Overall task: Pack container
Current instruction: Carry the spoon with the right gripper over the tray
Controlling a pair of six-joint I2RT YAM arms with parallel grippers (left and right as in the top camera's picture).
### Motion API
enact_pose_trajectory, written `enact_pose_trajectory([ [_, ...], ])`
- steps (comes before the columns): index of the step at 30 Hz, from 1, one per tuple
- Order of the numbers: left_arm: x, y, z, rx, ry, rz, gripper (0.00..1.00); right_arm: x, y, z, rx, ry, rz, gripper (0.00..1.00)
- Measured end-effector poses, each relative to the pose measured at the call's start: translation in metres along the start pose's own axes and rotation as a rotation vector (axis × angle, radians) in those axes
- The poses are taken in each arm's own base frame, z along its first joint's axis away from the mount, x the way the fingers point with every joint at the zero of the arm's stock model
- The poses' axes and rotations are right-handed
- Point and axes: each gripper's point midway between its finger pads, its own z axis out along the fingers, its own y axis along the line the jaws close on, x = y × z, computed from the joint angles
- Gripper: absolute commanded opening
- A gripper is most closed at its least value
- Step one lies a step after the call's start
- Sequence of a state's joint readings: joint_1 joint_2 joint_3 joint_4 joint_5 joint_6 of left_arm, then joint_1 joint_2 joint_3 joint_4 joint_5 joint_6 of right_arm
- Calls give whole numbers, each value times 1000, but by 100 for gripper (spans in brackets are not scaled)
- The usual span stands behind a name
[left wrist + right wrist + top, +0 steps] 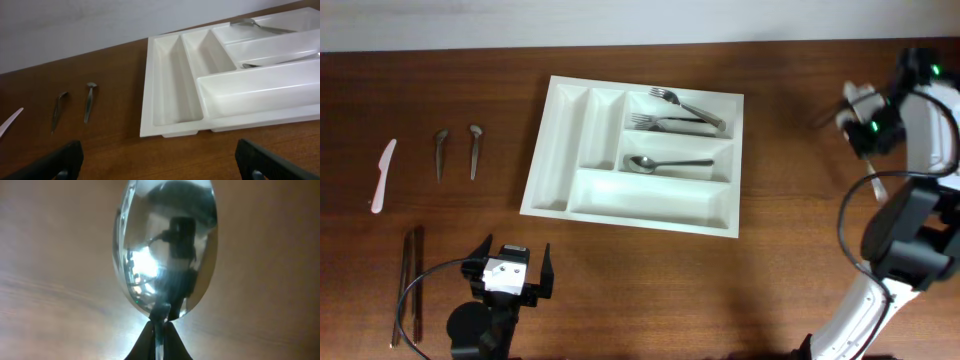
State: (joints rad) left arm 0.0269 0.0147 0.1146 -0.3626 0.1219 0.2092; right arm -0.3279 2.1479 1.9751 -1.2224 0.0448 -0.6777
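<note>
The container (552, 150) is a large white cutlery tray at the table's middle. Two forks (682, 107) lie in its upper long compartment and a spoon (665, 162) in the one below. In the left wrist view the container (172, 100) lies ahead, with its near compartments bare. My left gripper (515, 248) (160, 165) stands open over bare wood in front of the tray's left corner. My right gripper (855, 115) (159, 330) is far right of the tray, shut on the neck of a shiny metal spoon (165, 250), bowl pointing away from the fingers.
Left of the tray lie a white plastic knife (383, 176) and two small metal spoons (440, 152) (475, 150). Two long dark chopsticks (410, 285) lie at the front left, beside my left arm. The right arm's cable (850, 215) loops above the table's right side.
</note>
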Motion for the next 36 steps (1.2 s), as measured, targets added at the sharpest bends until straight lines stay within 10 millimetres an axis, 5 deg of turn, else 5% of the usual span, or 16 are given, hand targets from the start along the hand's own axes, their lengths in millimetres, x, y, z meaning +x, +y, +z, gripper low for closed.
enact_pose_trajectory([
  [3, 0, 0, 0, 0, 0, 0, 99, -48, 20, -29, 50, -97, -103, 4],
  [6, 0, 0, 0, 0, 0, 0, 99, -97, 71, -52, 72, -181, -292, 4],
  [13, 0, 0, 0, 0, 0, 0, 99, -141, 194, -68, 38, -245, -671, 4],
  [17, 0, 0, 0, 0, 0, 0, 99, -149, 243, -74, -6, -290, -815, 4],
  [20, 0, 0, 0, 0, 0, 0, 99, -149, 264, -70, -65, -305, -869, 4],
  [28, 0, 0, 0, 0, 0, 0, 99, -139, 288, -22, -222, -234, -901, 4],
  [36, 0, 0, 0, 0, 0, 0, 99, -133, 297, -21, -279, -230, -903, 4],
])
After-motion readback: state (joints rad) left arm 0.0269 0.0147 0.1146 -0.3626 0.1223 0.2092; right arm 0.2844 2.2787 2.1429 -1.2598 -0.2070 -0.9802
